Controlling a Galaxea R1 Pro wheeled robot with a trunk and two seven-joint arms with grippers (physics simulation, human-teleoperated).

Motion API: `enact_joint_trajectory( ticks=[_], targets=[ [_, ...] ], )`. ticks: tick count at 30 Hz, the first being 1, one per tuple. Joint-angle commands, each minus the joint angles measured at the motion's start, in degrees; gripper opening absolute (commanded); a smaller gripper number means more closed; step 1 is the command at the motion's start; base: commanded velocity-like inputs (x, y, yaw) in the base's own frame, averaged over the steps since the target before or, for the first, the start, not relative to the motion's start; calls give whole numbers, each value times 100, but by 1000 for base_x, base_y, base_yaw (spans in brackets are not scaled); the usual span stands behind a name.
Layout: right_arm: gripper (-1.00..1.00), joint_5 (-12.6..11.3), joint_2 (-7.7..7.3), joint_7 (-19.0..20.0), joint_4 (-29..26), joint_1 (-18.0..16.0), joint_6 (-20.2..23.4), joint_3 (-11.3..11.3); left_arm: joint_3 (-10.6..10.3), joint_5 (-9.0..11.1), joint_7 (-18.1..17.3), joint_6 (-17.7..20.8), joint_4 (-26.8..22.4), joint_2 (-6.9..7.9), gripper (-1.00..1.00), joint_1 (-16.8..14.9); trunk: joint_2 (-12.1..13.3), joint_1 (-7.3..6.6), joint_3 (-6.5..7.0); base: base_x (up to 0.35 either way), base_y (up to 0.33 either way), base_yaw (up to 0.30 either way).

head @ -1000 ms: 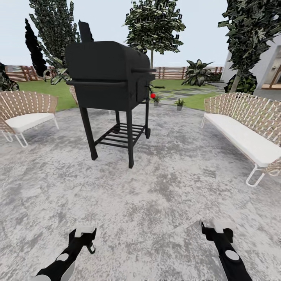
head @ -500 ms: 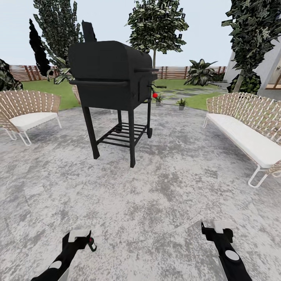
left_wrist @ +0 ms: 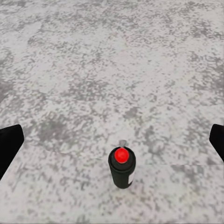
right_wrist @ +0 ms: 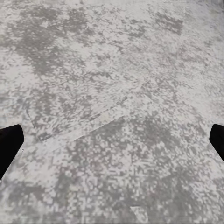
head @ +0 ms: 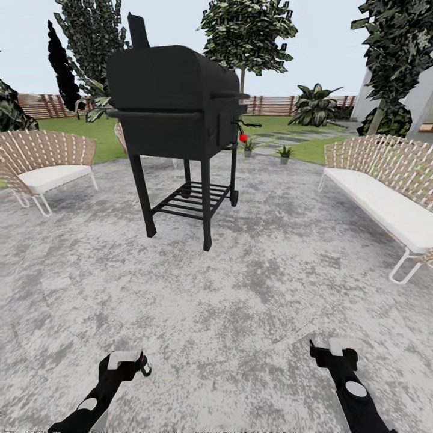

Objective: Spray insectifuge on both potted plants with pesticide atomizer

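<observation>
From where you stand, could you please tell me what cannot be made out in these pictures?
1. Pesticide atomizer: the left wrist view looks down on its cap, so the label barely shows. In the head view it is tiny beside the left claw.
2. Potted plants: head view, too far and small for leaf detail.
3. Left claw's fingers: left wrist view, cut off by the side edges.
4. Sofa: head view, its right end is cut off by the edge.

Grill (head: 174, 114) mid-patio (head: 240, 288), chairs (head: 48, 165) either side (potted plants (head: 266, 148) behind, at the patio's far edge)
</observation>
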Motion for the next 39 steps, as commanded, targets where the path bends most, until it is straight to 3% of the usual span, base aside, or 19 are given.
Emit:
enact_joint_trajectory(
  ticks=[1,4,6,13,39],
  targets=[
    [100,57,19,3,-11,-157,2,-4,37,-22,-37,-2,-8,-7,100,-29,-44,21,-33,0,0,134],
    [100,55,43,4,-38,-690,4,-2,30,-28,-10,9,-28,-34,100,-159,-164,87,-113,0,0,139],
    [100,55,47,-2,-22,-833,5,-10,12,-28,12,-6,-26,-30,100,-190,-244,131,-166,0,0,142],
    [100,70,75,-13,-3,-881,-10,-7,-8,-30,16,-39,-14,-7,100,-168,-525,285,-335,0,0,105],
    [100,118,38,-14,268,-883,-12,-14,-9,-29,8,-41,-18,-24,100,-176,-560,352,-913,0,0,2]
  ],
)
